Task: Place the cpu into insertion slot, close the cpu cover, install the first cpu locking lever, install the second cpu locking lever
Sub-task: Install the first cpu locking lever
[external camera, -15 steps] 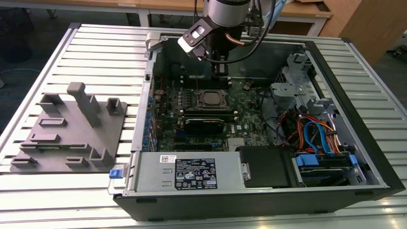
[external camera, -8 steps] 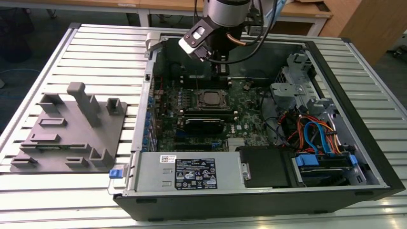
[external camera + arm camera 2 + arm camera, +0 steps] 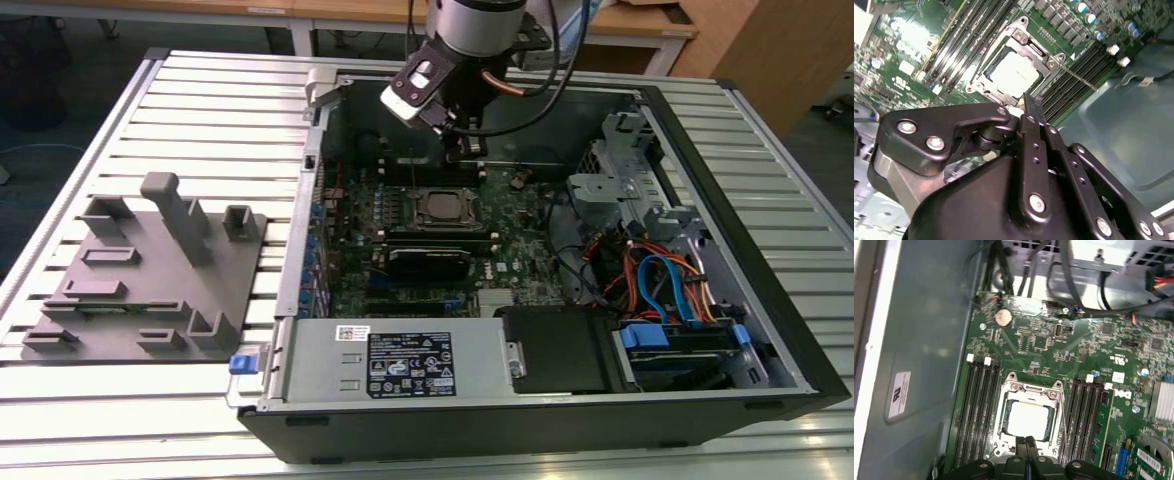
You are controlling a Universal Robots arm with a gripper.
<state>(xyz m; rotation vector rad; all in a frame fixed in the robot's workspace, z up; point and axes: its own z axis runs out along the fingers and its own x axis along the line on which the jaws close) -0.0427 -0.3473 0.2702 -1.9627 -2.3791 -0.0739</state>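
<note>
The cpu (image 3: 1028, 419), a small flat square chip with a pale silvery-beige metal top, sat seated in the insertion slot (image 3: 1002, 426), a square dark socket on the green motherboard (image 3: 1044, 340). The cpu cover (image 3: 1030, 389), a thin silvery metal frame with a large central window, lay down flat around the chip's edges, and the chip's top showed through the window. In the second wrist view a thin silvery lever rod (image 3: 1079, 77) slanted away from one corner of the socket, out over the long black memory slots (image 3: 1069, 92). The black gripper (image 3: 1027, 442) hung just above the edge of the socket, its two slim fingers (image 3: 1029, 125) pressed together with nothing between them. In the exterior view the arm reached down into the open black computer case (image 3: 534, 432), with the gripper (image 3: 461, 150) close above the far side of the socket. The case lay on its side on a ribbed pale metal table (image 3: 200, 110). A grey moulded fixture block (image 3: 147, 290) with upright posts sat on the table beside the case, toward the exterior view's left.
</note>
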